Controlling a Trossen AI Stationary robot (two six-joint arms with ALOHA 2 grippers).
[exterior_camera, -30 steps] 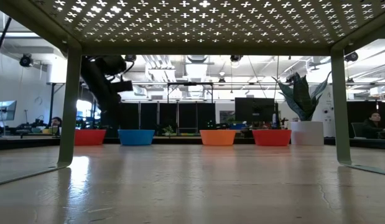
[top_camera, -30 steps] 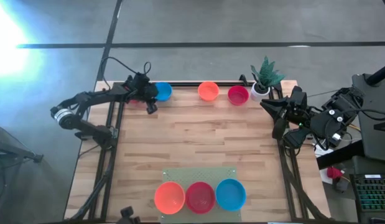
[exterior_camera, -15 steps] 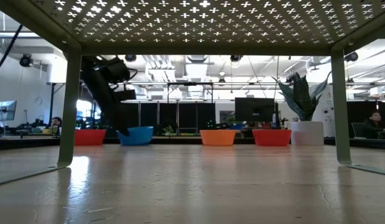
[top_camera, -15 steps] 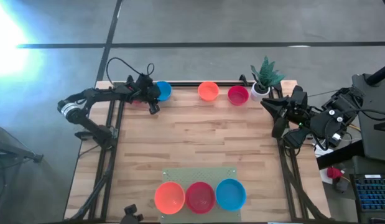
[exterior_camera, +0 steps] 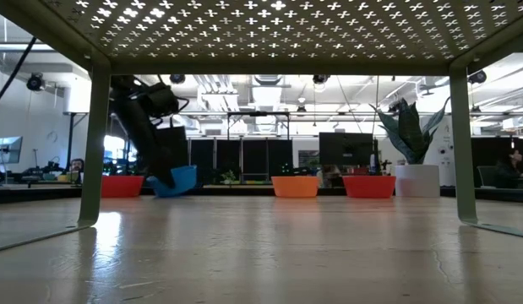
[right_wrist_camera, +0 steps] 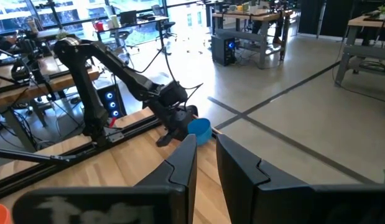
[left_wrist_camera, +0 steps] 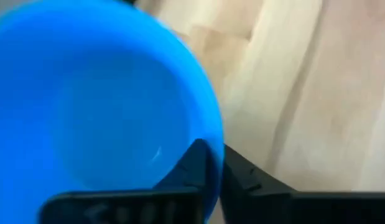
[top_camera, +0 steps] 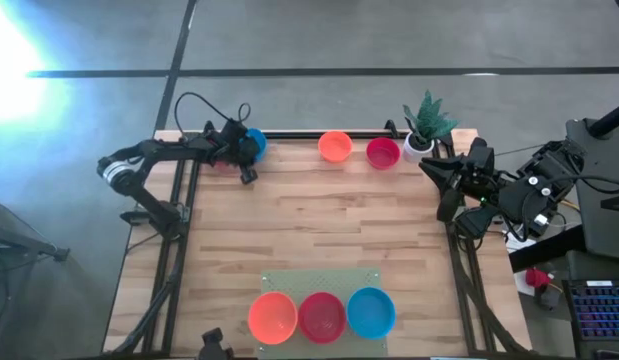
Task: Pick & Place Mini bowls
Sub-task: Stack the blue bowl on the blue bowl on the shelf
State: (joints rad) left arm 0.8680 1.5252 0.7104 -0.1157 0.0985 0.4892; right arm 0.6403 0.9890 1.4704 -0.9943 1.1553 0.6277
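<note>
at far-left table edge, left fingers [left_wrist_camera: 208,163] pinch tilted blue bowl [top_camera: 254,141] rim; right fingers [right_wrist_camera: 204,155] narrow.

left gripper [exterior_camera: 164,179] clamping tilted blue bowl [exterior_camera: 180,179], beside red bowl [exterior_camera: 121,186]

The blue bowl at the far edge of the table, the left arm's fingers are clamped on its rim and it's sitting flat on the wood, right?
Not flat. The low view shows the blue bowl tilted, one side raised off the table. The left gripper does have its fingers clamped on the rim.
</note>
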